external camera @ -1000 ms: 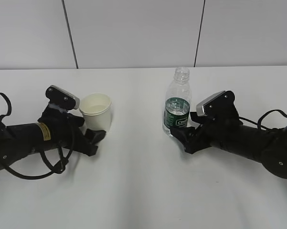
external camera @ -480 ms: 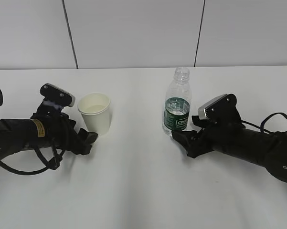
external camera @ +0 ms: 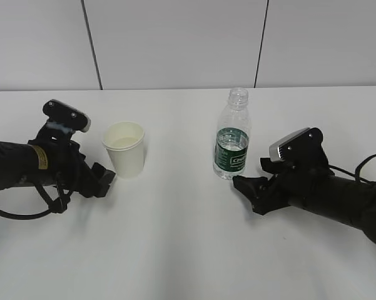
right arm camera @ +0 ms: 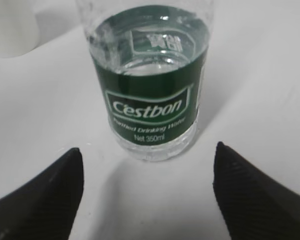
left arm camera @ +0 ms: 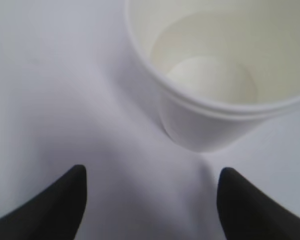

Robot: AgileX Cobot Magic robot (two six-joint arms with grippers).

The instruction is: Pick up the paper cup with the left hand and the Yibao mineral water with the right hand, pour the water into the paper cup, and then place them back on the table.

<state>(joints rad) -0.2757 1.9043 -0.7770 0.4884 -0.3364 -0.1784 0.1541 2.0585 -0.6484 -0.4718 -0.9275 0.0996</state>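
Observation:
The cream-white paper cup stands upright on the white table; the left wrist view shows it from above, with clear water in its bottom. My left gripper is open and empty, just left of the cup and apart from it; its fingertips frame bare table. The Yibao bottle stands upright and capless, water inside up to its green label. My right gripper is open and empty, just right of the bottle's base, not touching.
A white panelled wall runs along the table's far edge. Black cables trail behind both arms at the left and right sides.
Both grippers have drawn back from their objects: the left arm moved left away from the cup, the right arm moved right and down away from the bottle. Cup and bottle stayed put.

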